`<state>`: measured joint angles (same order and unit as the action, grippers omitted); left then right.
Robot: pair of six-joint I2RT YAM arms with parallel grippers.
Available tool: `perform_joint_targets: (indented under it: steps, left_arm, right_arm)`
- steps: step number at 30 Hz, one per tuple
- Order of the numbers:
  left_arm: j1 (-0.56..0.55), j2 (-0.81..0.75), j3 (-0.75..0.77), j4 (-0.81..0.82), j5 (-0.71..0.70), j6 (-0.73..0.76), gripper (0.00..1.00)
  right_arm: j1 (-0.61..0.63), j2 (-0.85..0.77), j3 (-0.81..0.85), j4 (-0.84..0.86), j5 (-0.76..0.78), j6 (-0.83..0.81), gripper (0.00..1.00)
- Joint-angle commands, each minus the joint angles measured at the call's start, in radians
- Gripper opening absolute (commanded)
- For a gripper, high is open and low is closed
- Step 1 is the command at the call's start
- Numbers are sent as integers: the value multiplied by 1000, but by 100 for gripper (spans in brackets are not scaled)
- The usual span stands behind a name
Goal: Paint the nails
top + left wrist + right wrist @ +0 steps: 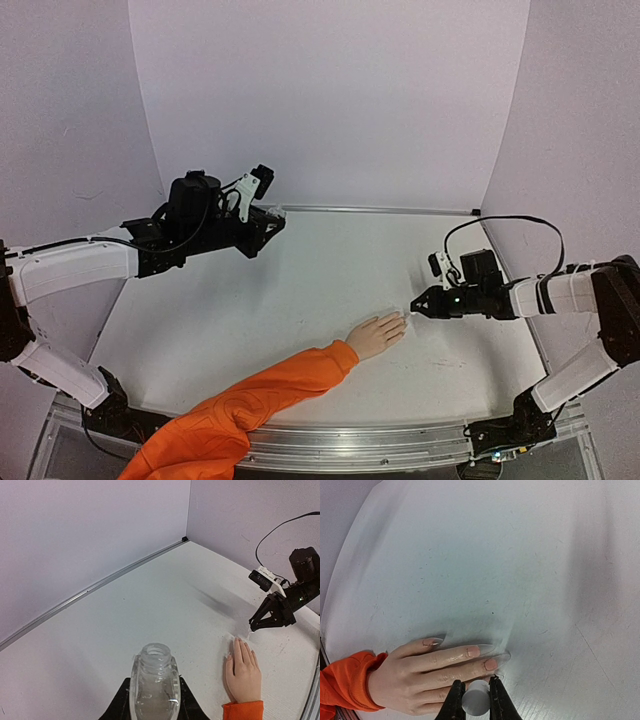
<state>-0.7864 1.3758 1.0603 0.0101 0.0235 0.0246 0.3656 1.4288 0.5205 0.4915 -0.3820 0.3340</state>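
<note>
Bright, even light (edges warped)

From above and behind the arms, the top camera looks down on the whole tabletop and the walls round it. The left wrist camera rides low behind the left gripper and its bottle, facing across towards the far right corner. The right wrist camera hangs close over the hand, looking down past the right gripper and its white cap. All three views share the hand.
</note>
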Motion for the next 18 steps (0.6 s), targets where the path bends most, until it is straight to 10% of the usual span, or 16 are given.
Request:
perform_joint_targets:
  steps: [1, 18]
  left_arm:
    - [4, -29, 48, 59, 3, -7, 0]
    - [4, -18, 62, 59, 11, -2, 0]
  right_arm:
    - [6, 14, 1, -12, -29, -13, 0]
    - [13, 52, 23, -7, -37, -14, 0]
